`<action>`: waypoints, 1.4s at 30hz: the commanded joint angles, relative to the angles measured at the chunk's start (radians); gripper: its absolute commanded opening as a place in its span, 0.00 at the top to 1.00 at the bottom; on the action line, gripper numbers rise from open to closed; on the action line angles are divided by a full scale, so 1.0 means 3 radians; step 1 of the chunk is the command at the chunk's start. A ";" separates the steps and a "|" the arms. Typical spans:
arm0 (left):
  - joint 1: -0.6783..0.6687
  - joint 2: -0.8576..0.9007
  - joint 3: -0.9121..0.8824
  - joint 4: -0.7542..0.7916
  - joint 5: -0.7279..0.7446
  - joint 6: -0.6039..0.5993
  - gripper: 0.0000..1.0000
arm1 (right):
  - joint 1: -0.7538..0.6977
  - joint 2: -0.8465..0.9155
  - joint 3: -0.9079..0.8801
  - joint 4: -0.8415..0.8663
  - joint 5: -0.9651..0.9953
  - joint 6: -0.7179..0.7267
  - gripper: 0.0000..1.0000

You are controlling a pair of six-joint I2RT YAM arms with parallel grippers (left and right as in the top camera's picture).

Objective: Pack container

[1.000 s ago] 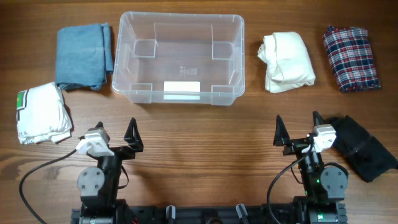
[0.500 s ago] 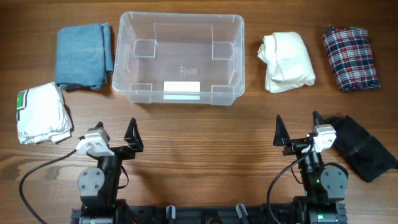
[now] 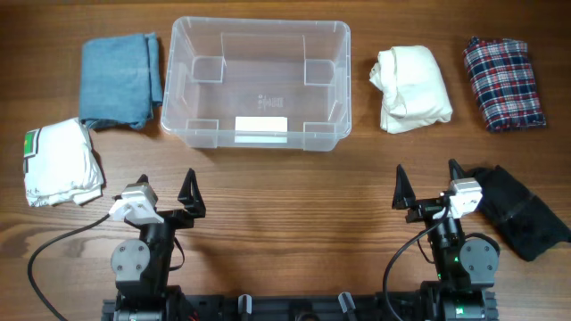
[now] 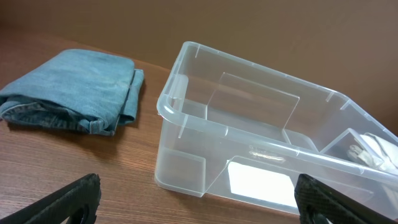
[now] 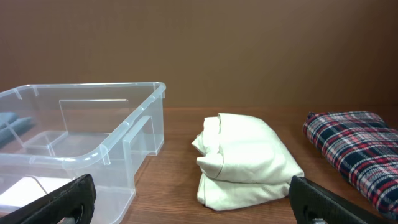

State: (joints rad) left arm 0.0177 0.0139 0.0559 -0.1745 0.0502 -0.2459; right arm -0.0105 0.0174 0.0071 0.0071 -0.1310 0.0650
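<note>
The container [image 3: 259, 21] is a clear plastic bin with rounded corners, a thick rim and a white label [image 3: 260, 129], sitting upper centre in the overhead view. One bin, five folded cloths: blue cloth [image 3: 119, 80], white cloth [image 3: 58, 162], cream cloth [image 3: 412, 89], plaid cloth [image 3: 503, 83], black cloth [image 3: 522, 214]. The bin lies above and between the left gripper [image 3: 165, 192] and right gripper [image 3: 428, 192] — both spread wide, holding nothing.

No change apparent overhead: left hand [image 3: 166, 181], right hand [image 3: 426, 171], container [image 3: 259, 22] seemingly unmoved.
</note>
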 commanded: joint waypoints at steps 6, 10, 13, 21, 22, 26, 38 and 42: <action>-0.0022 -0.0024 -0.0019 0.0001 -0.0019 0.0019 0.00 | -0.0014 -0.0005 -0.0006 0.0013 -0.0053 -0.0043 0.00; -0.0022 -0.0024 -0.0019 0.0001 -0.0020 0.0019 0.00 | -0.0014 -0.0005 -0.0006 0.0013 -0.0053 -0.0043 0.00; -0.0022 -0.0024 -0.0019 0.0001 -0.0020 0.0019 0.00 | -0.0014 -0.0005 -0.0006 0.0013 -0.0055 -0.0043 0.00; -0.0022 -0.0024 -0.0019 0.0001 -0.0020 0.0019 0.00 | -0.0014 -0.0005 -0.0006 0.0013 -0.0053 -0.0042 0.00; -0.0022 -0.0024 -0.0019 0.0001 -0.0019 0.0019 0.00 | -0.0014 -0.0005 -0.0006 0.0013 -0.0053 -0.0042 0.00; -0.0022 -0.0024 -0.0019 0.0001 -0.0020 0.0019 0.00 | -0.0014 -0.0005 -0.0006 0.0013 -0.0055 -0.0043 0.00; -0.0022 -0.0024 -0.0019 0.0001 -0.0020 0.0019 0.00 | -0.0014 0.0107 0.0189 0.0500 -0.0183 -0.0034 0.00; -0.0022 -0.0024 -0.0019 0.0001 -0.0020 0.0019 0.00 | -0.0014 0.0844 0.0825 0.0523 -0.0264 -0.0046 0.00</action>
State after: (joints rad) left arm 0.0177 0.0139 0.0559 -0.1745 0.0502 -0.2455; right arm -0.0105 0.1093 0.0814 0.1471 -0.1638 0.0582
